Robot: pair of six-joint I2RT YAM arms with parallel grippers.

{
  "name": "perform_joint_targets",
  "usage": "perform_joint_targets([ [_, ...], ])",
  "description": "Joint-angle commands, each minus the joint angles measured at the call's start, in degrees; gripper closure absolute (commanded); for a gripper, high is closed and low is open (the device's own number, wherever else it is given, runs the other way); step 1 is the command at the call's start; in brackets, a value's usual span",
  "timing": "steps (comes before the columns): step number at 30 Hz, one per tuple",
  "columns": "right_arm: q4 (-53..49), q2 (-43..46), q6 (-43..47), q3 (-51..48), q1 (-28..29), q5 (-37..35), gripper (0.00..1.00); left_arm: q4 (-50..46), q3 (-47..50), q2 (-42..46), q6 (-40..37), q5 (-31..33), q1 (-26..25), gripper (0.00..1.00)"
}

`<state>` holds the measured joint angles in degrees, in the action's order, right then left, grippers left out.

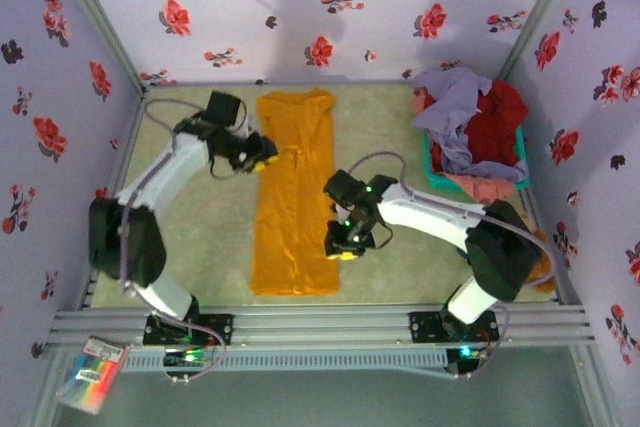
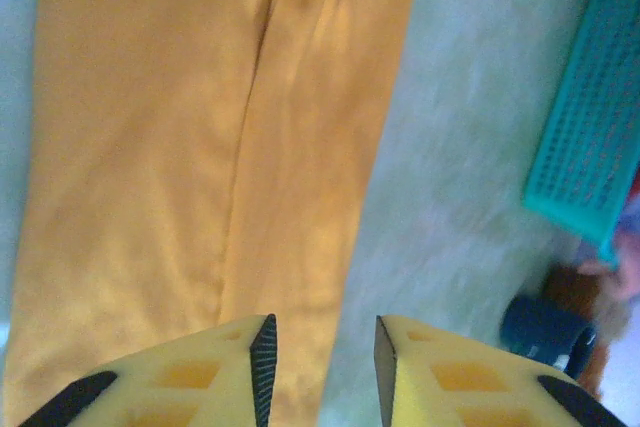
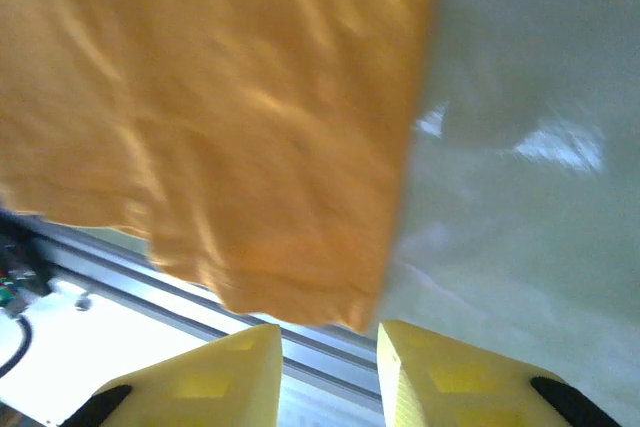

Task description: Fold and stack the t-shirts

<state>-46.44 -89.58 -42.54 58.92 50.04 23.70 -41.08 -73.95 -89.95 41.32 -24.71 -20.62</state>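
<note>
Orange-yellow t-shirt (image 1: 295, 197): one, lying flat as a long narrow strip down the middle of the tabletop (image 1: 200, 237). Its sleeves are folded out of sight and its near hem lies close to the front rail (image 1: 320, 322). In the left wrist view both ends of the strip are cut off. The right wrist view is blurred; there the near corner of the cloth lies beside bare tabletop.

Three further t-shirts are heaped in the one teal basket (image 1: 430, 169) at the far right corner. The lavender t-shirt (image 1: 455, 112) is on top, the red t-shirt (image 1: 500, 127) is behind it, and the pink t-shirt (image 1: 480, 187) is draped over the near rim. Each hides much of the next, and their outlines are hard to separate. Total: four t-shirts.

Left gripper (image 1: 263, 152): at the strip's left edge toward the far end; fingers (image 2: 235, 372) parted, nothing between them. Right gripper (image 1: 345, 250): at the strip's right edge toward the near end; fingers (image 3: 215, 382) likewise parted and empty.

A dark rounded object (image 2: 545, 332) near the basket in the left wrist view is a dark blue mug.
</note>
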Motion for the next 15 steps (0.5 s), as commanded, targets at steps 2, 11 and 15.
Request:
perform_joint_targets([
  [2,2.2,6.1,-5.2,-6.4,0.6,0.3,0.63,-10.7,12.9,9.3,0.7,5.1,-5.3,0.62],
  [11,14.2,6.9,-14.3,-14.2,0.9,7.7,0.56,-4.1,35.6,22.2,14.4,5.6,-14.3,0.59],
  [15,13.9,4.8,-13.1,-13.2,1.0,9.5,0.56,2.2,42.7,24.5,19.7,3.7,-14.9,0.58],
])
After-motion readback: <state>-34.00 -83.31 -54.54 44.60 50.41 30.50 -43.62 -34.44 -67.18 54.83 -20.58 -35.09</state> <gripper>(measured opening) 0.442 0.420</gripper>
